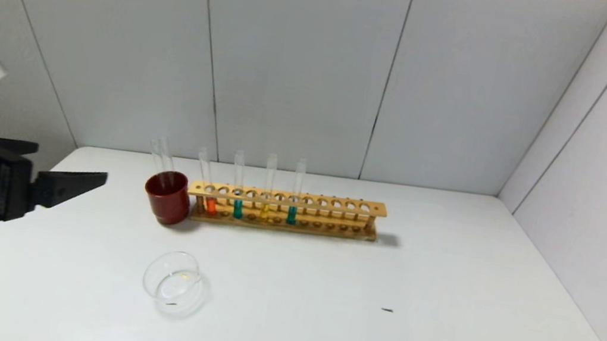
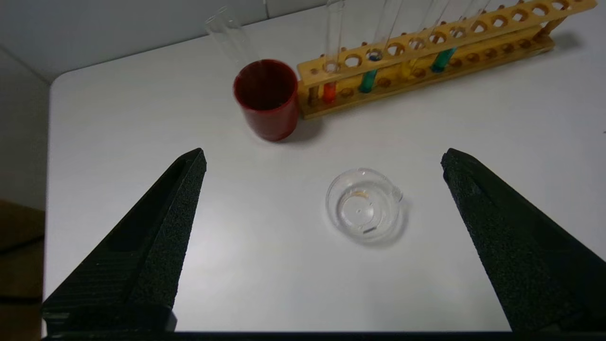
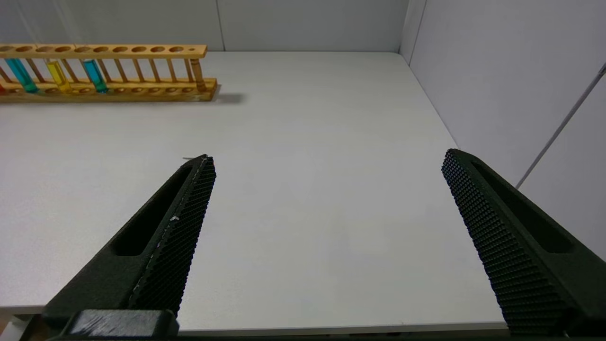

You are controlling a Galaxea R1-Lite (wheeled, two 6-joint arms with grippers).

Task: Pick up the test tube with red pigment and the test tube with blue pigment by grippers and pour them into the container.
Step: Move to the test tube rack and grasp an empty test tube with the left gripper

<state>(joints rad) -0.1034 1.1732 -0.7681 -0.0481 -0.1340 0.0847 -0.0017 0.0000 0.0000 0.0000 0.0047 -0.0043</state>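
A dark red cup stands touching the wooden rack's left end. The rack holds a yellow-liquid tube. Both sit on the white table.

rack: bare wood | container: clear glossy glass | cup: glossy red | table: smooth matt white

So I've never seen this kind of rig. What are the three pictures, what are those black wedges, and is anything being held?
One picture comes from the robot's head, two from cameras on its wrists. The black wedges are gripper fingers. The left gripper hangs open above the container, an empty glass dish; the right gripper is open over bare table. Nothing is held. A wooden rack holds the test tube with red pigment, two blue ones and a yellow one, beside a dark red cup.
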